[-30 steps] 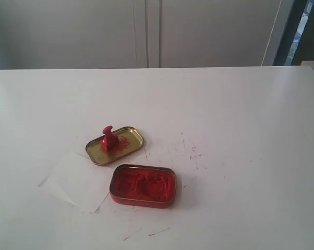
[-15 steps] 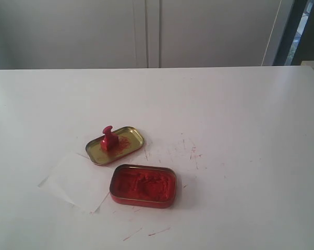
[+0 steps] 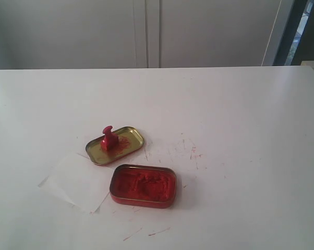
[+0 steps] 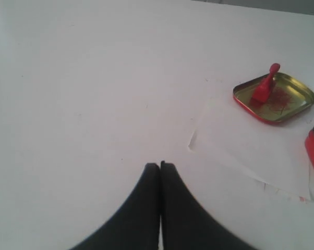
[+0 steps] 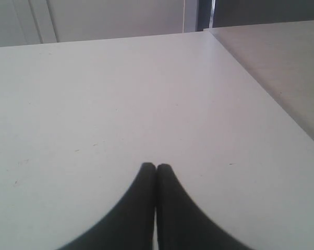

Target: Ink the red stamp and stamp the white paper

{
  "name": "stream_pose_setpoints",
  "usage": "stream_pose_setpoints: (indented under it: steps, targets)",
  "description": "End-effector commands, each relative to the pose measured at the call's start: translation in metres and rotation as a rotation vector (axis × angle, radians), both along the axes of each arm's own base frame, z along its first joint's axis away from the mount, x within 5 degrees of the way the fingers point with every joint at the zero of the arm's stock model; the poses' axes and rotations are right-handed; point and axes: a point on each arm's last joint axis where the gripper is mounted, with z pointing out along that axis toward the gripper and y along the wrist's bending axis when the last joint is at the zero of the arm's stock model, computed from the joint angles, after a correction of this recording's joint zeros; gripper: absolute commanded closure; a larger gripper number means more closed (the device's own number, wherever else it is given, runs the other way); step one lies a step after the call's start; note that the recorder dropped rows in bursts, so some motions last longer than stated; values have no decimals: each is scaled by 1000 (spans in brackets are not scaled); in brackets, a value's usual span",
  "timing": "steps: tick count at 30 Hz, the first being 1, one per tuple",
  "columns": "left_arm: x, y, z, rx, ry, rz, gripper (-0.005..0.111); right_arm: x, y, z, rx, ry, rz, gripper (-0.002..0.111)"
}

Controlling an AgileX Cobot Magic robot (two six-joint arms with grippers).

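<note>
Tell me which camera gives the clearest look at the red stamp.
Left wrist view: the red stamp shows largest, knob and base in profile, standing in the gold lid. The exterior view shows the stamp smaller. The right wrist view misses it.

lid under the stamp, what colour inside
Lid: gold with red smears, clearest in the left wrist view.

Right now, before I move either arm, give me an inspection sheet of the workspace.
Surface: white table, with red ink scratches right of the lid.
Job's things: stamp standing in the lid; paper flat, no print seen.
Clutter: open ink tin at the paper's edge.
Pincers: left pincer shut, empty; right pincer shut, empty; both over bare table.
Cables: nothing seen.
Surroundings: pale cabinet doors behind the table; second tabletop in the right wrist view.
</note>
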Motion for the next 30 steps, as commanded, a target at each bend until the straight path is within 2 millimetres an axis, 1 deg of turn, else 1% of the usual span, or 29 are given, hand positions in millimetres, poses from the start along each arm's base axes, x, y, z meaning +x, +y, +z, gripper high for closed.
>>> stream_pose_setpoints:
  steps: [1, 6, 10, 16, 20, 21, 23, 24, 25, 28, 30]
  targets:
    - [2, 1, 4, -30, -58, 23, 107, 0, 0, 0, -5, -13, 5, 108]
    - [4, 3, 11, -35, -136, 45, 107, 0, 0, 0, -5, -13, 5, 108]
    - [4, 4, 13, -36, -166, 54, 107, 0, 0, 0, -5, -13, 5, 108]
    - [5, 6, 18, 40, -213, 55, 107, 0, 0, 0, -5, -13, 5, 108]
    - [6, 6, 35, 98, -185, 41, 107, 0, 0, 0, -5, -13, 5, 108]
    - [8, 6, 46, 101, -178, 38, 107, 0, 0, 0, -5, -13, 5, 108]
    - [11, 4, 59, 77, -126, 27, 107, 0, 0, 0, -5, -13, 5, 108]
    - [13, 2, 66, 64, -62, 9, 107, 0, 0, 0, -5, -13, 5, 108]
    - [15, 1, 69, 66, -13, -2, 107, 0, 0, 0, -5, -13, 5, 108]
    - [25, -1, 90, 101, 103, -46, 107, 0, 0, 0, -5, -13, 5, 108]
    - [29, -2, 99, 130, 141, -71, 107, 0, 0, 0, -5, -13, 5, 108]
